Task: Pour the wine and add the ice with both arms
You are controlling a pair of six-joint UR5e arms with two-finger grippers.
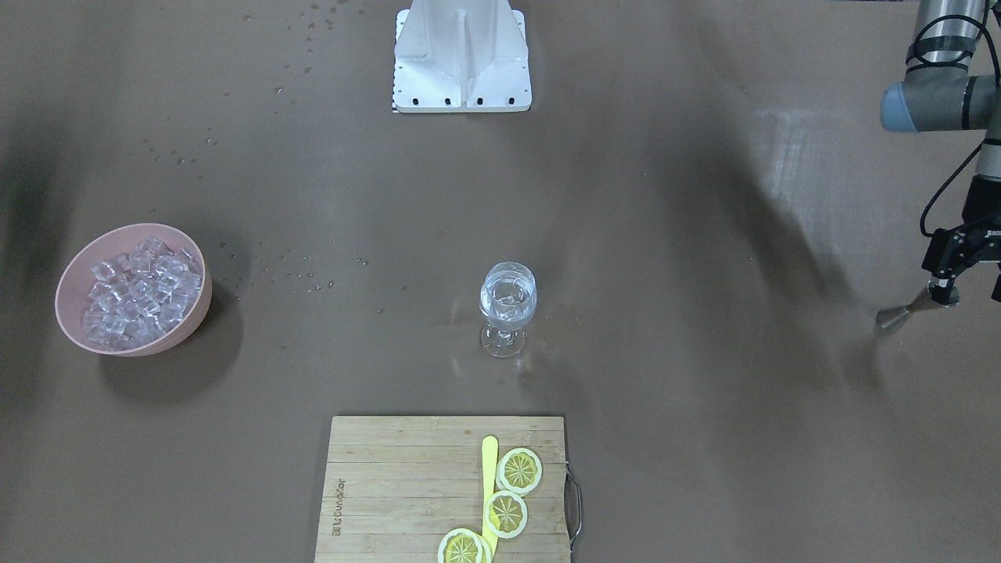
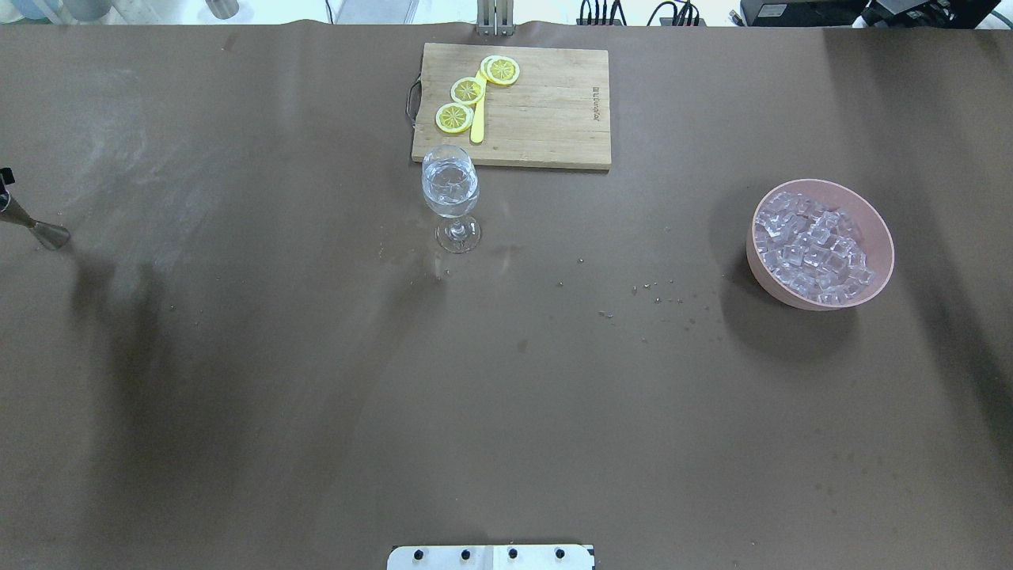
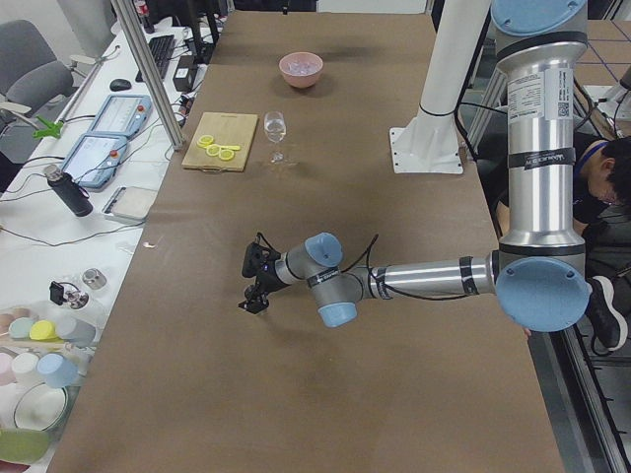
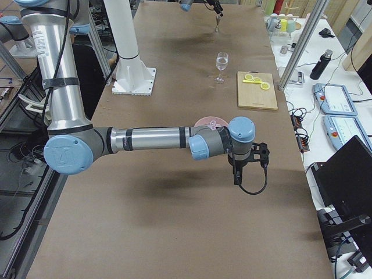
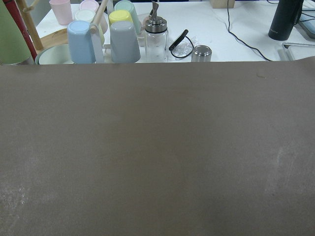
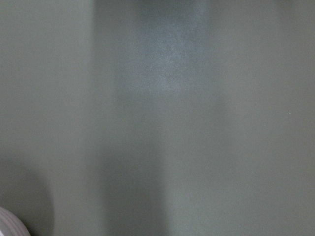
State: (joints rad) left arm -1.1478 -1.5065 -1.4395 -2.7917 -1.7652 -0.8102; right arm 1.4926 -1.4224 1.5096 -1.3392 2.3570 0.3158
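A wine glass [image 1: 508, 301] stands mid-table and holds clear contents with glassy cubes; it also shows in the overhead view [image 2: 450, 190]. I cannot make out the wine as liquid. The ice [image 1: 141, 285] fills a pink bowl [image 2: 863, 214]. My left gripper [image 1: 942, 295] is far from the glass, at the table's end. It is open near a small metal jigger [image 1: 891, 315], whose cone end tilts down close to the table [image 2: 49, 234]. My right gripper [image 4: 247, 165] hovers beside the bowl and shows open in the right side view.
A wooden cutting board [image 1: 391, 485] with three lemon slices [image 1: 518, 470] and a yellow knife [image 1: 489, 461] lies in front of the glass. The white base block [image 1: 461, 59] is behind it. Water drops [image 2: 653, 293] dot the table. Cups and bottles [image 5: 125, 37] stand beyond the table's left end.
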